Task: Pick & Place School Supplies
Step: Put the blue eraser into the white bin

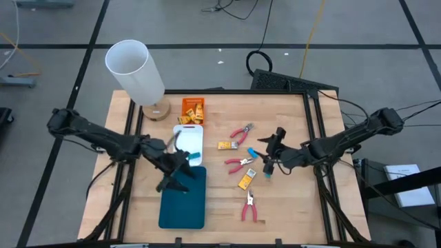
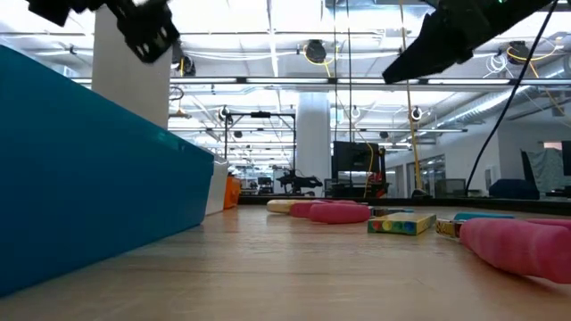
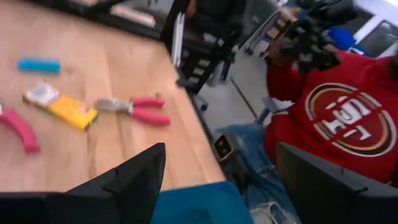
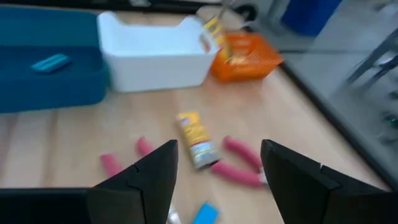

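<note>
Leftmost on the surface (image 1: pixel 289 207), the left tool (image 1: pixel 180 167) hung over the teal tray (image 1: pixel 182 207) with its jaws standing apart and nothing between them, as its wrist view showed. Beside it, the white tray (image 1: pixel 188 131) and the orange tray (image 1: pixel 193 109) lay toward the far edge, the orange one already holding several yellow-orange packets. Further right, the loose school supplies were scattered: a yellow-orange packet (image 1: pixel 228 145) with red-handled pliers (image 1: pixel 241 131) just beyond it, a second pair of pliers (image 1: pixel 240 163), another packet (image 1: pixel 246 180), a third pair (image 1: pixel 250 205) nearest the front, and a light-blue piece (image 1: pixel 252 151) close to the right arm. The right tool (image 1: pixel 270 156) hovered above that cluster, jaws apart and empty, with a packet (image 4: pixel 195 139) and a blue piece (image 4: pixel 205 213) showing ahead of its fingers (image 4: pixel 146 180). The packets looked light and somewhat crushable, with glossy faces that might slip, so a pinch across the narrow width near the middle would probably suit best. The pliers seemed the heaviest and stiffest; their soft handles likely offered more friction than the metal nose, and gripping both handles together near the pivot should keep them from swinging. The blue pieces appeared small, light and firm, best taken across their short sides.
</note>
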Action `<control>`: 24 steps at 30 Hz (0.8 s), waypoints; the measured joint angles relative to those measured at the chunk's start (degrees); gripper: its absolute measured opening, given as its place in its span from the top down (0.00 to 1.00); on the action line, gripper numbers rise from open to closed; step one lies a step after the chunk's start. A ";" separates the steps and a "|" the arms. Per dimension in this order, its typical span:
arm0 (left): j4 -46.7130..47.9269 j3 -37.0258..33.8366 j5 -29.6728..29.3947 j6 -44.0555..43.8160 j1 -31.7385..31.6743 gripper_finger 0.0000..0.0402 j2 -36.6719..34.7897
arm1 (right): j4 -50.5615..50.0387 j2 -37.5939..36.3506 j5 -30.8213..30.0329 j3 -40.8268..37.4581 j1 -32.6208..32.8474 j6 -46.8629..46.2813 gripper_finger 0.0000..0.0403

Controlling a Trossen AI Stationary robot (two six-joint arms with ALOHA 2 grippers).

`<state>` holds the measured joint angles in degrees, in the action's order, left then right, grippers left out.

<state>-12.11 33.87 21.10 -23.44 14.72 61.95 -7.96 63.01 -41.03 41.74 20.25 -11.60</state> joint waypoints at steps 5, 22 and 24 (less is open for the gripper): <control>3.50 0.00 -0.76 4.01 0.20 0.23 -6.11 | 0.47 -3.14 -4.02 0.00 -1.27 5.78 0.45; 11.07 0.00 -20.36 17.52 -3.06 0.23 -8.32 | 4.35 -4.64 -3.54 -0.46 -15.73 20.17 0.45; 11.66 0.02 -19.95 17.81 -4.22 0.23 -8.41 | 5.07 -4.64 -0.78 -0.46 -18.58 20.89 0.45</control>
<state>-0.45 33.89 1.15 -5.63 10.49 53.54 -2.89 58.37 -41.81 41.27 1.67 9.29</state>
